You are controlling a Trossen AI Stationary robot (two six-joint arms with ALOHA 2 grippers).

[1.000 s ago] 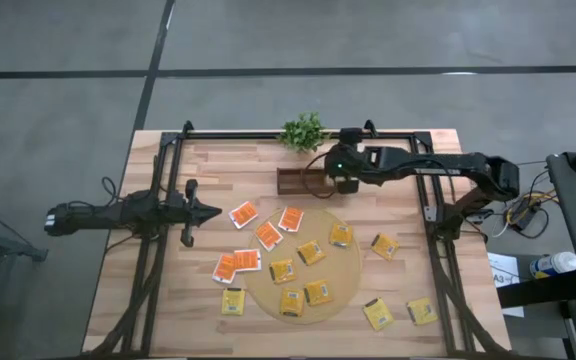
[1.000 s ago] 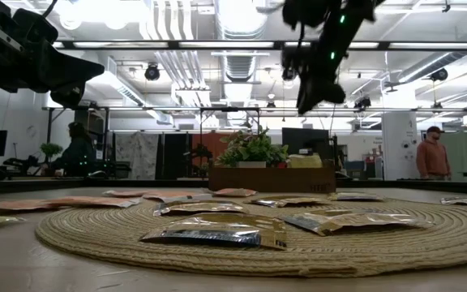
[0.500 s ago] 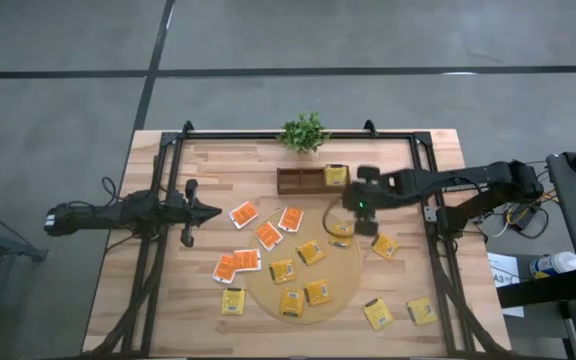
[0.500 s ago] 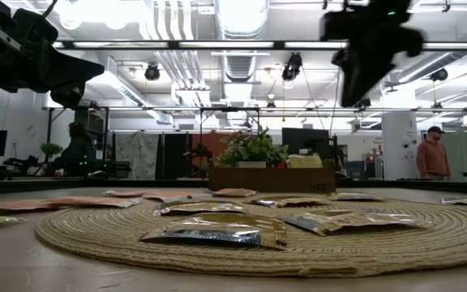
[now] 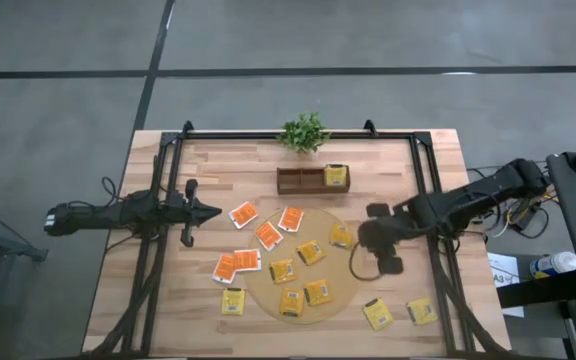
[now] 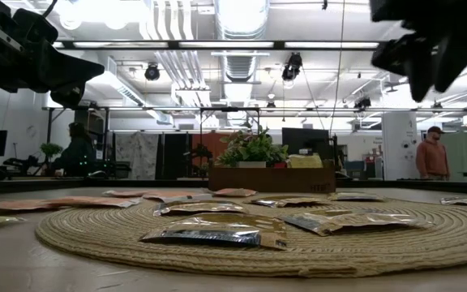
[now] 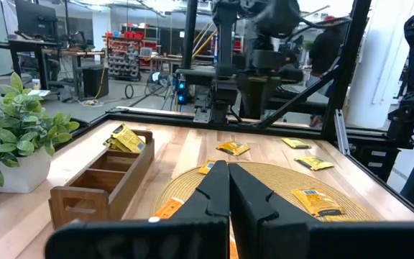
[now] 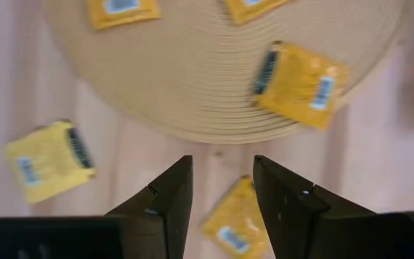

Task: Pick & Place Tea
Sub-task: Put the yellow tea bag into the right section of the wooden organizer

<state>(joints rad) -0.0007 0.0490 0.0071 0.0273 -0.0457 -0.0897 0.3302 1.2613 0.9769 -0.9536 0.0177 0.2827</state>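
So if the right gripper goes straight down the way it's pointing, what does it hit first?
Probably the yellow tea packet showing between the open right gripper fingers, on bare table beside the mat; depth is unclear.

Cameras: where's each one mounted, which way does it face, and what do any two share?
High: overhead, straight down on the table; both arms show.
Low: table height, level over the round mat into the room; arms overhead.
Left wrist: looks past the shut left gripper at the wooden box.
Right wrist: looks down past the open right gripper at yellow tea packets.
Shared: the box shows in the high, low and left wrist views.
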